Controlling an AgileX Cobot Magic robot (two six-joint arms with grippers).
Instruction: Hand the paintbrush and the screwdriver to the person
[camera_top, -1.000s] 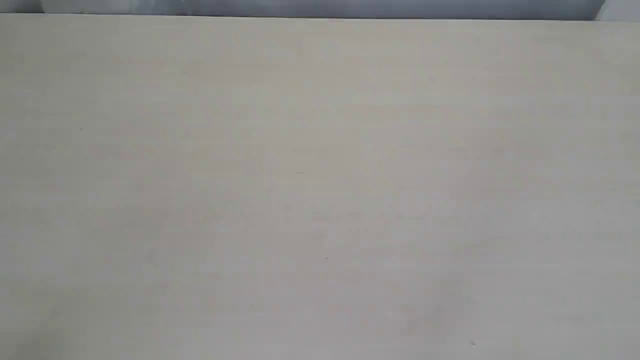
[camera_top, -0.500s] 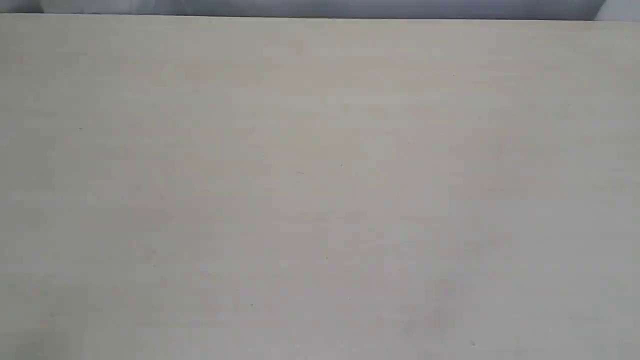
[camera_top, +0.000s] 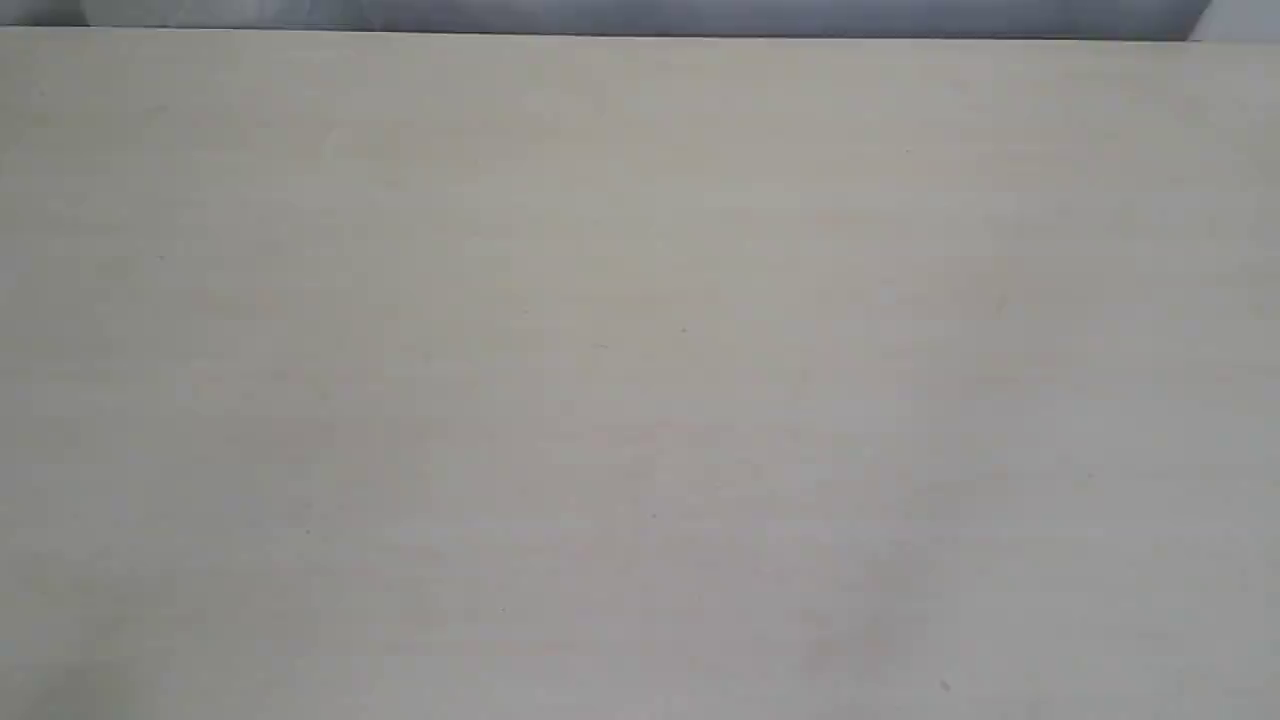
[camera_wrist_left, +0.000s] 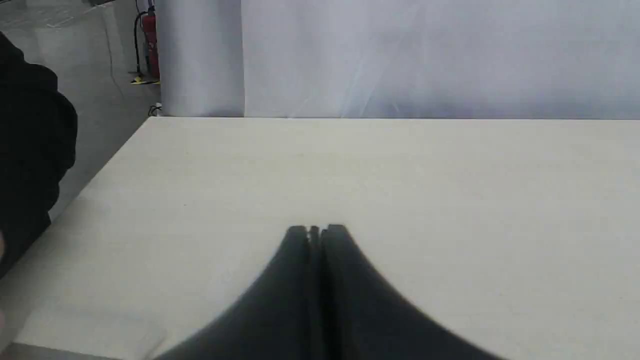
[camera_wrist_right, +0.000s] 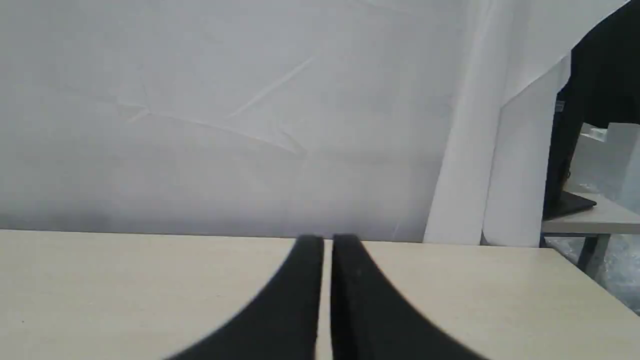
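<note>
No paintbrush, screwdriver or open hand shows in any view. The exterior view holds only the bare pale table (camera_top: 640, 380), with neither gripper in it. In the left wrist view my left gripper (camera_wrist_left: 316, 230) hovers over the table (camera_wrist_left: 450, 190) with its black fingers pressed together and nothing between them. A dark-sleeved arm (camera_wrist_left: 30, 150) of a person stands at the table's edge in that view. In the right wrist view my right gripper (camera_wrist_right: 327, 242) is shut too, only a thin slit between the fingers, and it holds nothing.
A white backdrop sheet (camera_wrist_right: 225, 115) hangs behind the table's far edge. A red fire extinguisher (camera_wrist_left: 150, 45) stands on the floor beyond one table corner. Past another corner sits a side table (camera_wrist_right: 595, 217) with a dark object on it.
</note>
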